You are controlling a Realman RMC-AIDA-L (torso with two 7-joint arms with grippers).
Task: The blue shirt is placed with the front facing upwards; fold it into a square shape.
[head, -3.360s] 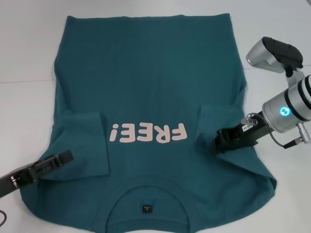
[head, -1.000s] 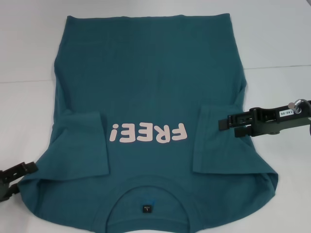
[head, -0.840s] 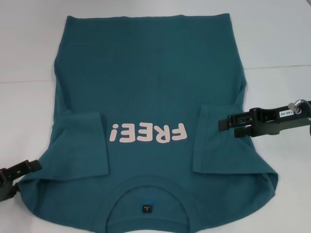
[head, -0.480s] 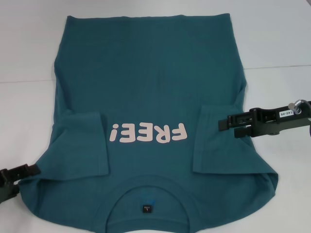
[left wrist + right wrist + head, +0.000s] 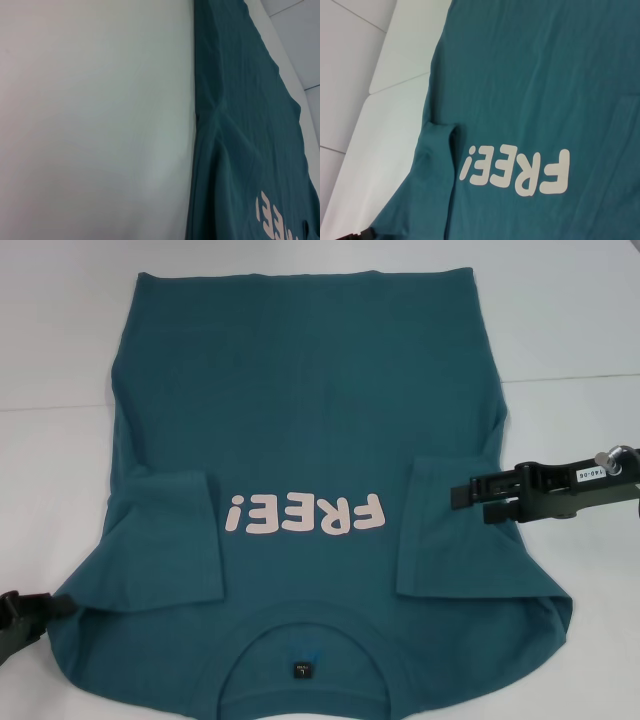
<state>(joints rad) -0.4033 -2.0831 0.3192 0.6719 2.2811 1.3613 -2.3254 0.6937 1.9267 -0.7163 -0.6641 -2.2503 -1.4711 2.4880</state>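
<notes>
A: Where are we standing with the blue shirt (image 5: 310, 440)?

B: It is lying flat on the white table (image 5: 570, 320), front up, with the collar (image 5: 305, 625) toward us, the hem at the far side, and both sleeves already folded in beside the FREE! lettering (image 5: 305, 515).

A: So its long axis is running straight away from us. What are we doing with the arms?

B: We are holding the right gripper (image 5: 465, 495) over the shirt's right edge, level with the folded right sleeve (image 5: 450, 530), fingers pointing inward and set wide apart, gripping nothing. We are keeping the left gripper (image 5: 45, 605) low at the near left corner, just beside the shoulder edge; we cannot tell how its fingers stand.

A: Which is nearer the cloth?

B: Both are at an edge. We judge the coming lengthwise fold needs both.
</notes>
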